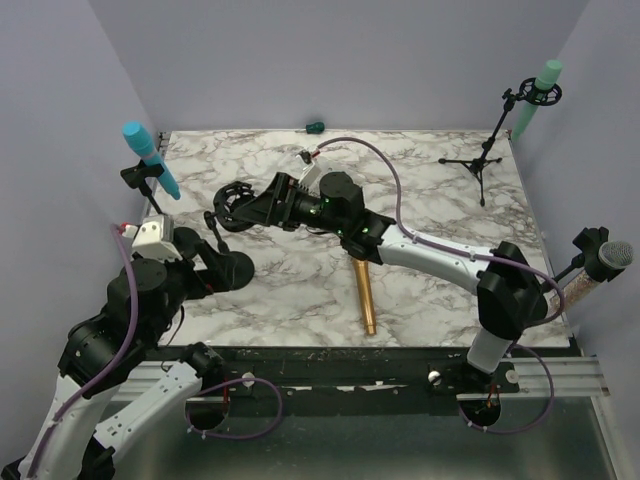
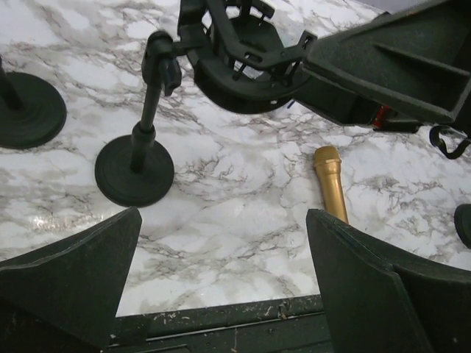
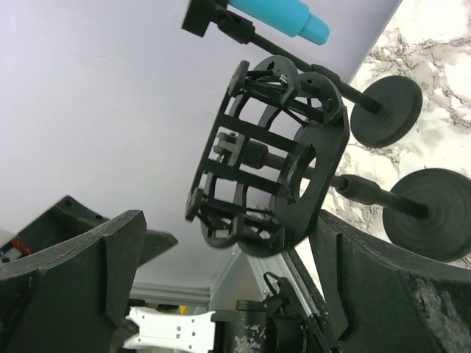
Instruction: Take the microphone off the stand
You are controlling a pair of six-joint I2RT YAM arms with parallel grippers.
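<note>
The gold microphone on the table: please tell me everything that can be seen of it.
The gold microphone is a slim stick, shiny gold all over, with a rounded head and a long straight handle. It looks like metal or painted plastic. It lies flat on the marble table, out of any stand, with its head toward the far side and its tail near the front edge. In the top view the right arm crosses above its head end. Nothing but the table seems to touch it.
</note>
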